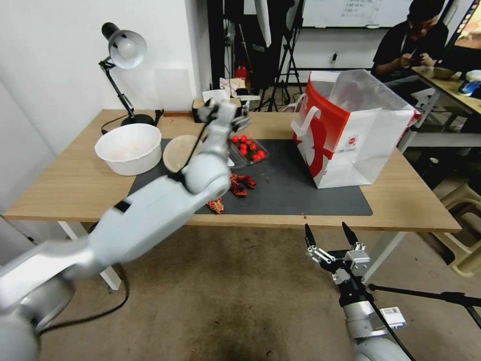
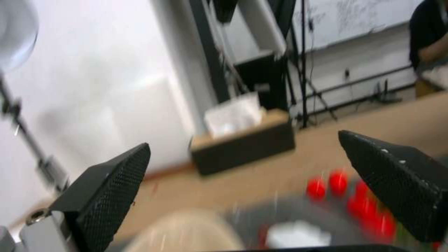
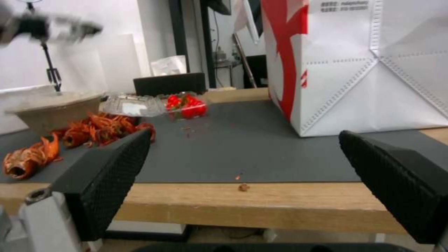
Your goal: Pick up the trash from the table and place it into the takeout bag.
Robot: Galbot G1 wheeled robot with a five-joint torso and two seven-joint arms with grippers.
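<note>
The round beige bowl (image 1: 176, 152) stands upright on the dark grey mat (image 1: 300, 193) of the table (image 1: 65, 175), and also appears in the right wrist view as the bowl (image 3: 51, 108). Red crayfish shells (image 1: 241, 182) are scattered on the mat in front of it. The takeout bag (image 1: 361, 143) stands upright and open at the mat's right end. My left gripper (image 1: 226, 113) is raised over the back of the table above the bowl, open with nothing held (image 2: 243, 140). My right gripper (image 1: 328, 231) hangs open below the table's front edge, facing the bag (image 3: 364, 63).
A white bowl (image 1: 129, 148) sits left of the beige one. A clear tray of cherry tomatoes (image 1: 249, 150) lies mid-mat. A desk lamp (image 1: 123, 50) and a tissue box (image 2: 243, 143) stand at the back. Another desk and a stool are on the right.
</note>
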